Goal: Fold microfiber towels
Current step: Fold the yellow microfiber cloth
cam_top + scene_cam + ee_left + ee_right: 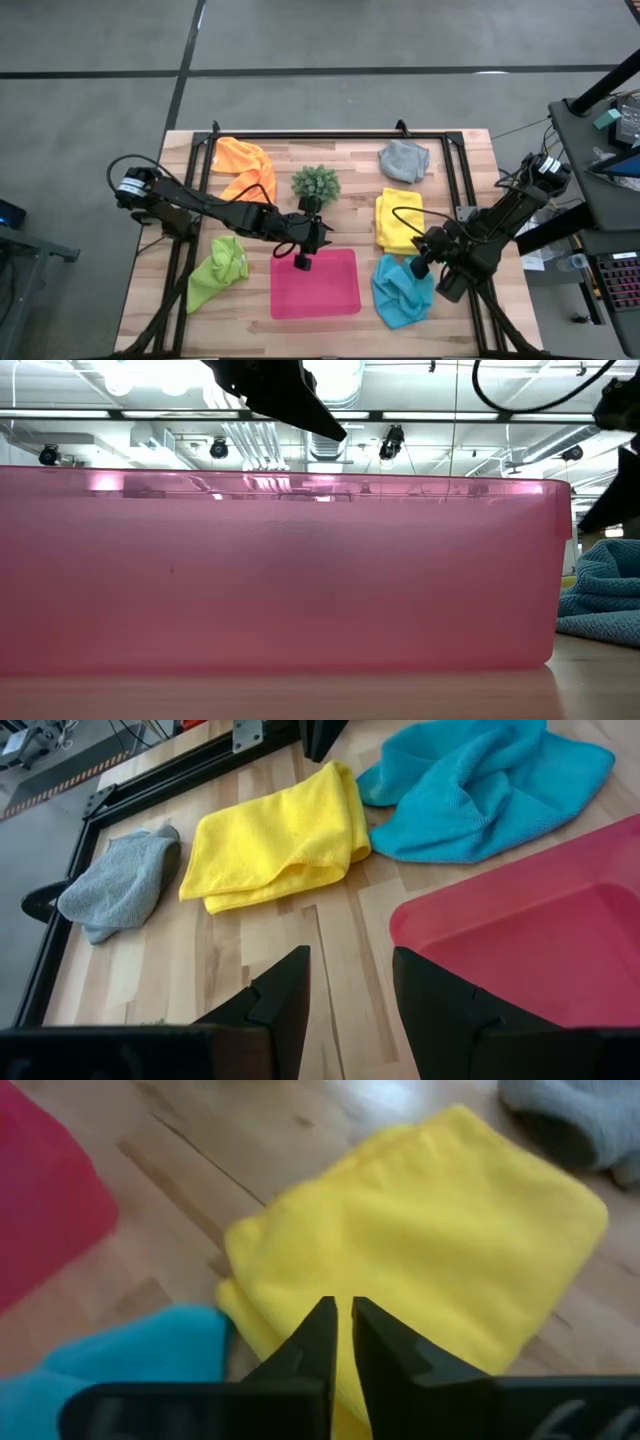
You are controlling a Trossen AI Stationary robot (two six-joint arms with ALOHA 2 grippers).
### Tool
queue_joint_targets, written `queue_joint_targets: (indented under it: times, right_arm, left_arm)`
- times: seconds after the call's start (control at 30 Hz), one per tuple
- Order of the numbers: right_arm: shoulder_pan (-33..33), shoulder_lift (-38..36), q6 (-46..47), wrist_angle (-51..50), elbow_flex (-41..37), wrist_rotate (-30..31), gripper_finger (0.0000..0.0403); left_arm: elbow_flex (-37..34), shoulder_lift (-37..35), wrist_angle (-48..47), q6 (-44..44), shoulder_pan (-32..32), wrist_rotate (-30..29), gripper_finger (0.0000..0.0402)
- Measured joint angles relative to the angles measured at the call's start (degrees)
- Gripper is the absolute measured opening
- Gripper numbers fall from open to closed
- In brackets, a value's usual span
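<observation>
With the yellow towel (440,1230) lying folded on the tabletop (455,160) between grey and blue, my right tool (342,1335) hangs above its near edge, fingers together and empty, so I'd reopen before descending; left tool (350,1000) waits apart.

Your towel colours around the pink tray (330,290)

You see orange (243,160), grey (404,160), yellow (398,220), lime green (218,272) and light blue (402,292) towels, all plain.
</observation>
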Motion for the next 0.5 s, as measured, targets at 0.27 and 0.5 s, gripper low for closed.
queue_joint_targets:
  times: [0.27, 0.5]
  right_arm:
    - [-0.05, 0.0, 1.33, 0.12, -1.03, -3.2, 0.0009]
    - [-0.09, 0.0, 1.83, 5.42, -4.11, -6.82, 0.0009]
  left_arm:
    - [0.0, 0.0, 0.17, 1.4, 0.63, -0.01, 0.0129]
    - [0.0, 0.0, 0.24, 1.14, 0.83, -0.02, 0.0129]
